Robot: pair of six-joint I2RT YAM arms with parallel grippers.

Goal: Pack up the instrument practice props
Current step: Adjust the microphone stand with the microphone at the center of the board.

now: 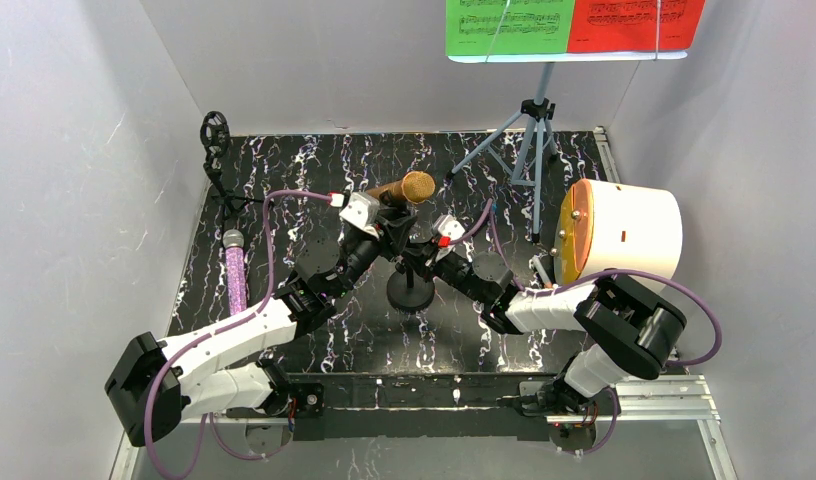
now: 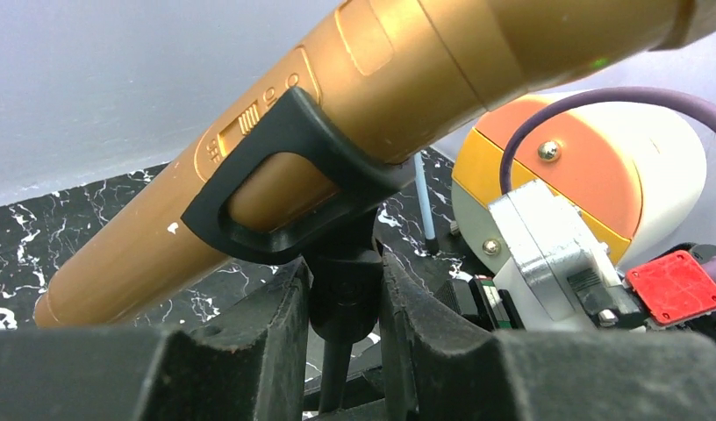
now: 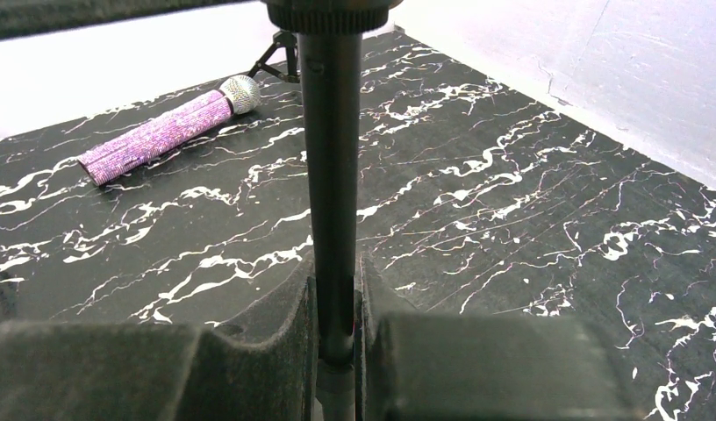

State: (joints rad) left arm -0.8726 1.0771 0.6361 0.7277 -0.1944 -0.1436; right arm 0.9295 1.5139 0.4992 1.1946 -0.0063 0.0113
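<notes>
A gold microphone [image 1: 404, 188] sits in the clip of a thin black mic mount [image 1: 411, 293] with a round base at mid-mat. My left gripper [image 1: 389, 225] is shut on the mount's swivel joint [image 2: 344, 289], just under the clip [image 2: 284, 175] that holds the gold microphone [image 2: 337, 114]. My right gripper [image 1: 426, 258] is shut on the mount's pole [image 3: 331, 175], lower down. A purple glitter microphone [image 1: 234, 275] lies flat on the left, also in the right wrist view [image 3: 161, 132]. A second black mount [image 1: 216, 130] stands at the back left. The pale blue music rack [image 1: 529, 130] holds green [image 1: 507, 25] and red [image 1: 636, 22] score sheets.
A white drum-shaped container with an orange lid [image 1: 619, 230] lies on its side at the right, close to my right arm; it also shows in the left wrist view [image 2: 591, 175]. The black marbled mat [image 1: 314, 170] is boxed in by white walls on three sides.
</notes>
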